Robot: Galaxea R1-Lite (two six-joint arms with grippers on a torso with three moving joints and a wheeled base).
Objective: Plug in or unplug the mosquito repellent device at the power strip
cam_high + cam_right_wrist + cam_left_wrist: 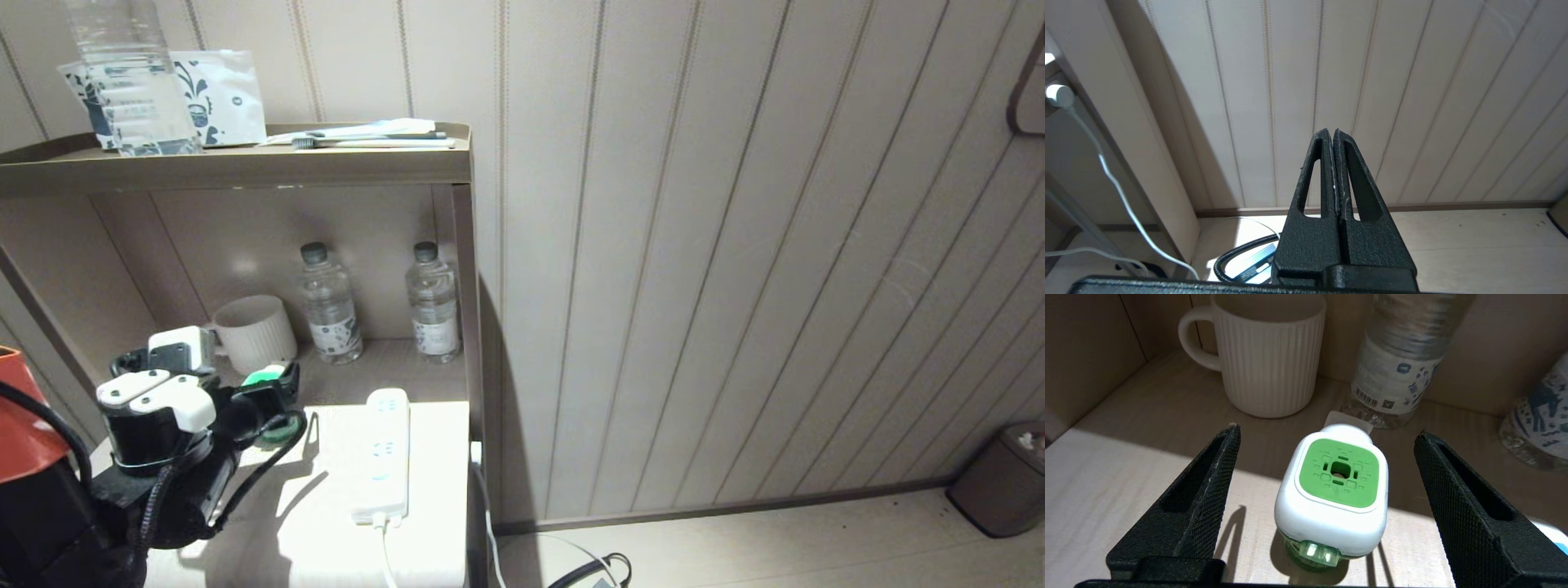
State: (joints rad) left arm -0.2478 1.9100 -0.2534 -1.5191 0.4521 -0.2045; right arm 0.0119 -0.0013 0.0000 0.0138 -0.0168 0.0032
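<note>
So the left gripper (1327, 437) sits wide open around the mosquito repellent device (1333, 494), touching nothing; it stands unplugged beside the power strip (384, 453).

The lower shelf (433, 457) carries the power strip (384, 453) toward its right, the mosquito repellent device (1333, 494) standing left of it, and along the far wall a ribbed mug (255, 331) and two water bottles (329, 304).
</note>
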